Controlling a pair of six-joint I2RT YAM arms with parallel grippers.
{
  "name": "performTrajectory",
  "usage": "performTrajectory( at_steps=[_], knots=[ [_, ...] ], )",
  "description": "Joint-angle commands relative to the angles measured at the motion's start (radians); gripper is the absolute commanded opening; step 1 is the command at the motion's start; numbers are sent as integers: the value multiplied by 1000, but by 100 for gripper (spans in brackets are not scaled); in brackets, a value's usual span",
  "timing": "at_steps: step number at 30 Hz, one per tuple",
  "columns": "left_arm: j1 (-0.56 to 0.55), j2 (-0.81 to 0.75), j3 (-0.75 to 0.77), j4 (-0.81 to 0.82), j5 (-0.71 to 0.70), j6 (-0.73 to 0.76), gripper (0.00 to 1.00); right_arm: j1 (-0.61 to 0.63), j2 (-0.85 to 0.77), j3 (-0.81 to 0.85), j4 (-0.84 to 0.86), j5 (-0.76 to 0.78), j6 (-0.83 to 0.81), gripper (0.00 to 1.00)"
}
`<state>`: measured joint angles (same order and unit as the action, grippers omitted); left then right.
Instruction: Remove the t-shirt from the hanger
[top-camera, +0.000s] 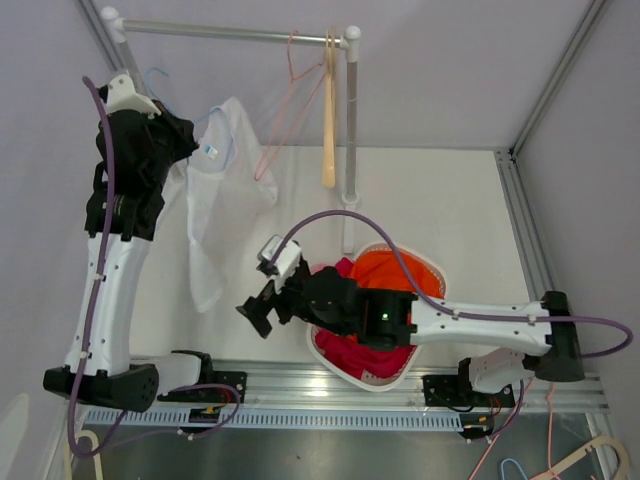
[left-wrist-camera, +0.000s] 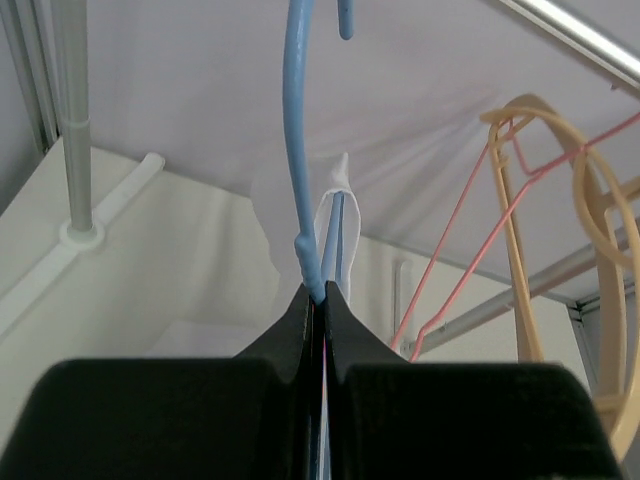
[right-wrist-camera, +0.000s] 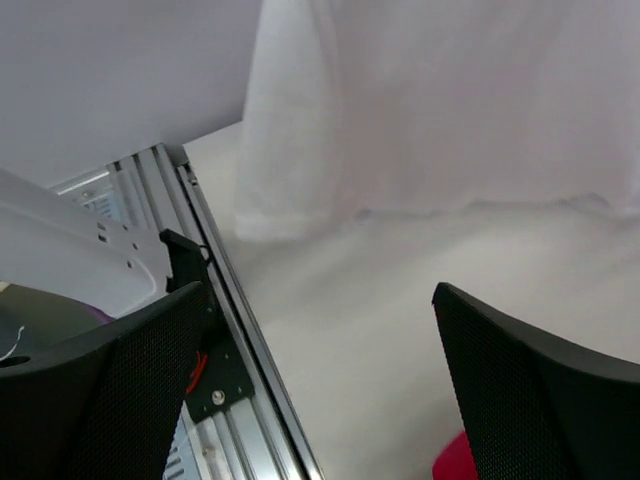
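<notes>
Top view: white t-shirt (top-camera: 225, 190) hangs limp over the bench (top-camera: 430, 200), carried by the raised left hand (top-camera: 170, 125).
Left wrist: that hand is clamped on the blue hanger (left-wrist-camera: 297, 150) at its neck.
Right wrist: right hand (right-wrist-camera: 320, 390) gapes wide, empty, near the shirt's lower edge. Light, soft cloth; pinch there and draw it down.
</notes>
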<state>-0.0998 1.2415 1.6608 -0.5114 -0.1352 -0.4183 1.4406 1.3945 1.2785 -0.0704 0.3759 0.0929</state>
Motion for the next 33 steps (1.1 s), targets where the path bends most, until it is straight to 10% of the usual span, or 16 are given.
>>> performTrajectory(
  at_steps=[1, 10, 11, 12, 14, 24, 33],
  knots=[
    [-37, -125, -50, 31, -107, -50, 1, -17, 89, 106, 240, -156, -71, 99],
    [-61, -212, -105, 11, -138, -59, 1, -52, 360, 321, 323, -218, -25, 95],
    [-61, -217, -107, 4, -135, -63, 0, -54, 377, 337, 313, -223, -21, 79],
    [-61, -217, -107, 4, -126, -60, 1, -54, 394, 357, 293, -247, -12, 22],
    [-61, -200, -93, -2, -122, -44, 1, -51, 414, 396, 236, -279, 34, 0],
    [-51, -16, 16, 22, -156, -45, 1, 184, 273, 101, 299, -362, 239, 0],
    [-64, -291, -80, -122, 121, -60, 0, -63, 308, -64, 357, -316, 407, 0]
  ],
)
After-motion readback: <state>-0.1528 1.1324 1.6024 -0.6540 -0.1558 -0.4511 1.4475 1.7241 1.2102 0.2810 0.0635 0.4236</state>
